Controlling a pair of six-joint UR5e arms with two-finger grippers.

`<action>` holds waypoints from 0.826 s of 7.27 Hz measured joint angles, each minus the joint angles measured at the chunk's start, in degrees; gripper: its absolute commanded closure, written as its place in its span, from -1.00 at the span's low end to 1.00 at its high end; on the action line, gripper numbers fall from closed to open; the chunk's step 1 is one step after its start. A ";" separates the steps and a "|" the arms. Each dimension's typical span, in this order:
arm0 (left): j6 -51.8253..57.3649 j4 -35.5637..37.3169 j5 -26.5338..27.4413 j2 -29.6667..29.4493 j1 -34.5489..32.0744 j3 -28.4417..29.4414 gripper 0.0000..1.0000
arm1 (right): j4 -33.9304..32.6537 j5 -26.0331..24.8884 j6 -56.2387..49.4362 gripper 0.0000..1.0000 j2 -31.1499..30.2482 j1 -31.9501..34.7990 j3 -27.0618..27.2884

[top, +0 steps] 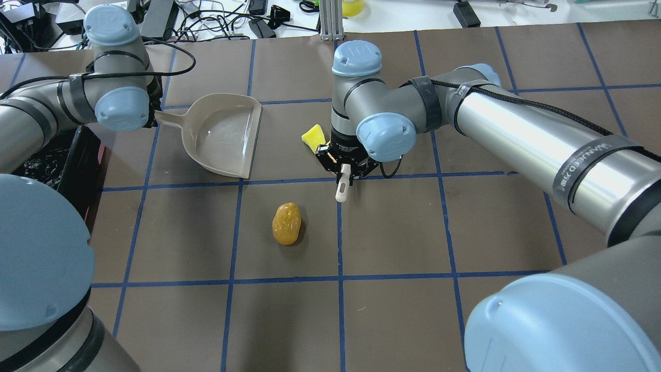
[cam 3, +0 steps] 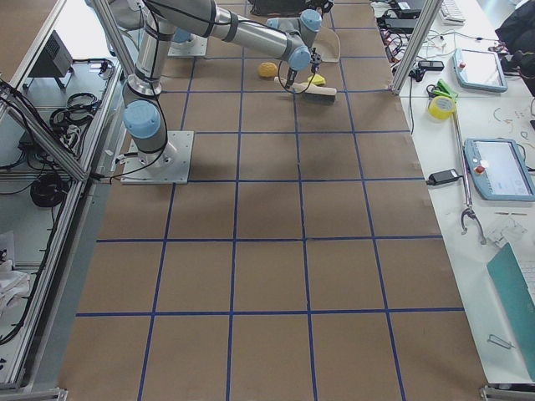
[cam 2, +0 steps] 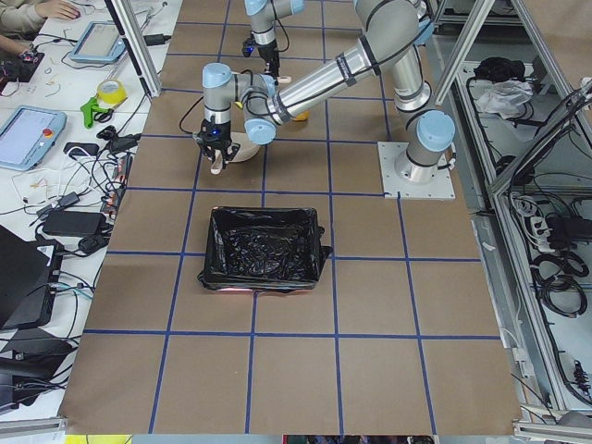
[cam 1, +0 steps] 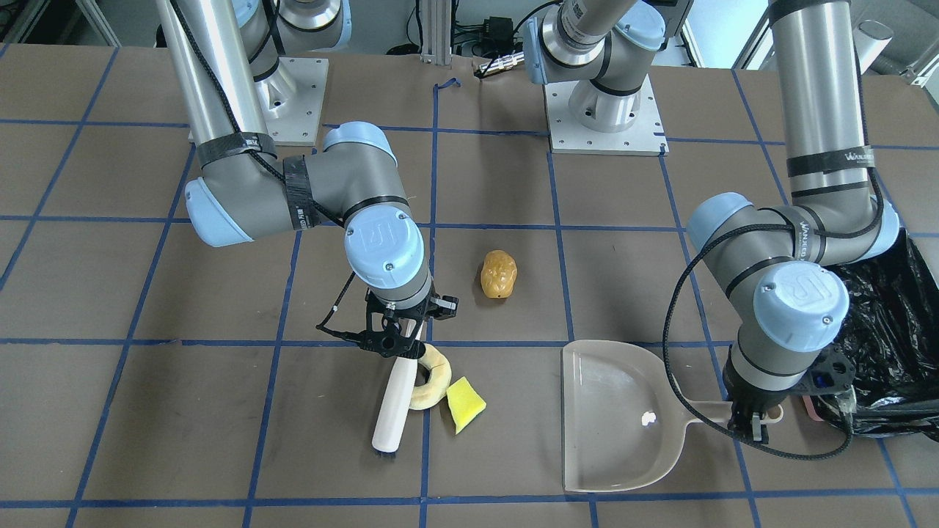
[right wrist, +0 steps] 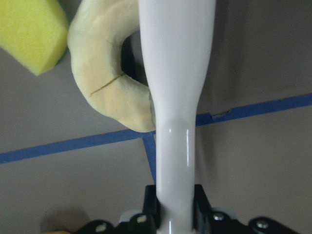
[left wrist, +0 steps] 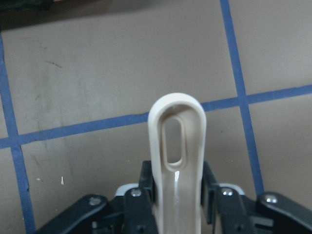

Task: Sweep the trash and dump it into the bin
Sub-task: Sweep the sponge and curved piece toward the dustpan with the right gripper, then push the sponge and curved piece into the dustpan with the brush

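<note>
The orange-brown potato-like lump [cam 1: 499, 273] lies alone mid-table, also in the overhead view [top: 286, 223]. The cream crescent [cam 1: 434, 381] touches the white brush handle [cam 1: 392, 400], and the yellow-green sponge wedge [cam 1: 466, 404] lies beside the crescent. My right gripper [cam 1: 400, 341] is shut on the brush handle [right wrist: 175, 73], with the brush head down on the table. My left gripper [cam 1: 752, 424] is shut on the handle [left wrist: 176, 141] of the beige dustpan [cam 1: 616, 418], which rests flat on the table. The black-lined bin [cam 1: 891, 330] stands just behind my left wrist.
The dustpan's open mouth faces the brush and the trash, about a grid square away. A small white glint of light shows in the pan. Both arm bases [cam 1: 605, 117] are bolted at the robot side. Blue tape lines grid the brown table.
</note>
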 measured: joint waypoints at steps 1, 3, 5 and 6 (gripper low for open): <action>-0.73 0.01 0.54 -0.23 -0.33 -0.10 1.00 | -0.04 0.05 0.43 0.69 0.31 0.37 -0.37; -1.73 0.02 0.91 -0.62 -1.03 -0.19 1.00 | -0.10 0.13 2.71 0.69 1.62 1.87 -2.20; -1.96 0.06 1.02 -0.80 -1.29 -0.18 1.00 | -0.05 0.76 5.51 0.70 3.85 3.92 -5.86; -1.98 0.05 1.03 -0.82 -1.31 -0.18 1.00 | -0.07 2.22 6.77 0.70 4.76 4.64 -7.17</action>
